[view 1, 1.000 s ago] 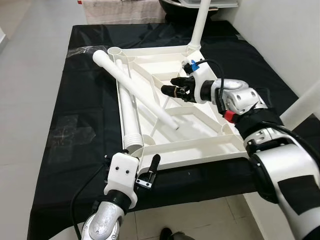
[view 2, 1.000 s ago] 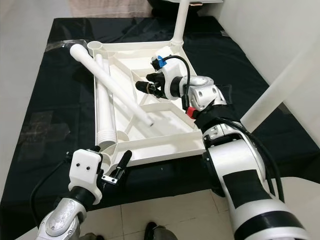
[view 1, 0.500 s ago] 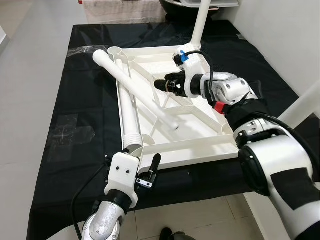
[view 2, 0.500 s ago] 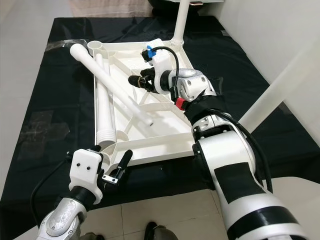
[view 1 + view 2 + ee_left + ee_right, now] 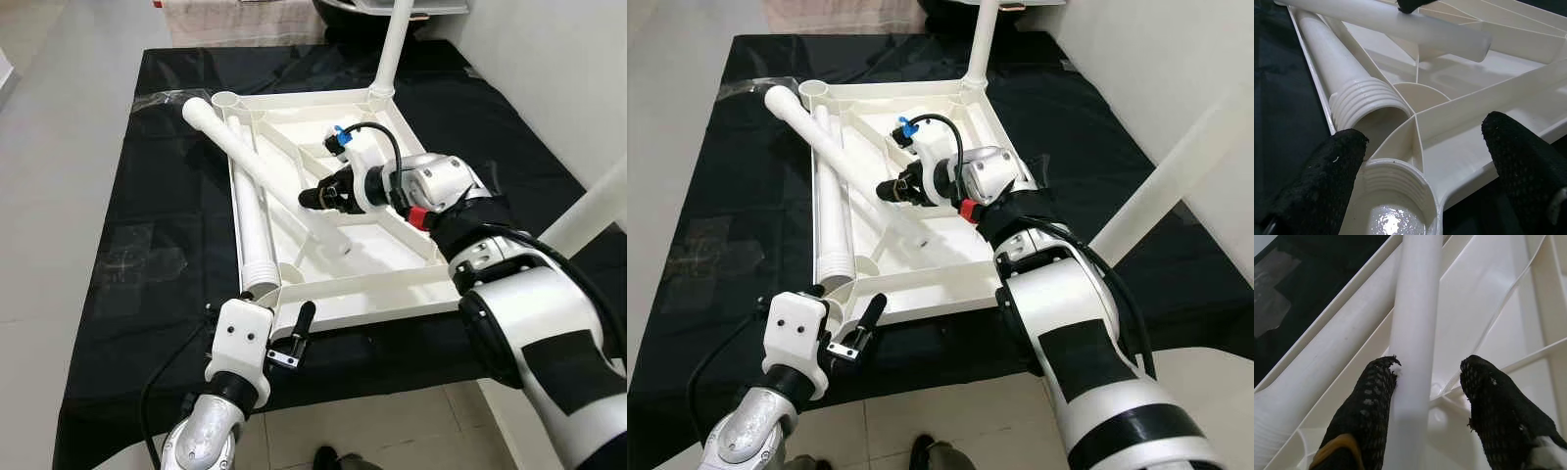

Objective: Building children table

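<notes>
Fingers (image 5: 1364, 401) of the right gripper (image 5: 318, 199) straddle the leg tube (image 5: 265, 176), spread, tube's far end cut off.

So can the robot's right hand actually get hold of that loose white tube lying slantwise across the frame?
Probably yes. The right hand is already at the loose tube, its fingers open on either side, one touching it. The tube lies between them.

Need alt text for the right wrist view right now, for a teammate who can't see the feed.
The right gripper is open astride a loose white table leg, with one black finger touching its side and the other apart from it. Under the leg are the ribs of the upturned white tabletop, with black cloth beyond its edge.
</notes>
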